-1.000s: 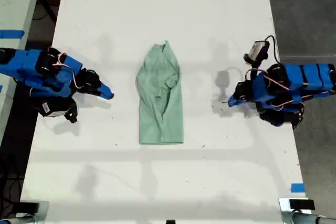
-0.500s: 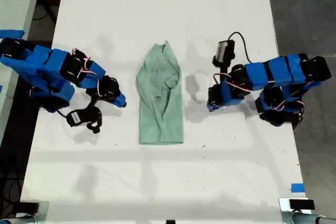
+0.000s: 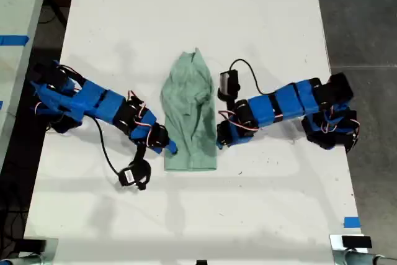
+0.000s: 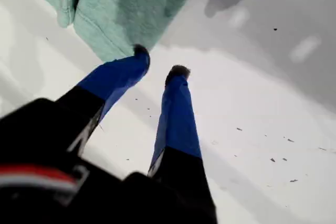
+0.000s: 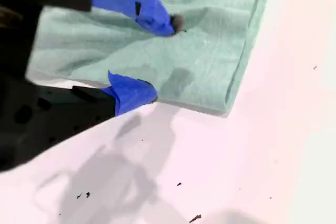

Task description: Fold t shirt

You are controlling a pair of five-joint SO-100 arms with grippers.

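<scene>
Both grippers parted at the t shirt [image 3: 190, 116] hem. My first gripper [image 4: 157, 61] touches a corner; my second gripper [image 5: 160, 59] straddles its edge on the table [image 3: 279, 203].

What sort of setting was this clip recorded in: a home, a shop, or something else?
Most likely a robotics lab or workshop bench: a plain white table marked with blue tape, two blue desktop arms with exposed wiring, and only a mint t shirt laid out between them.
</scene>
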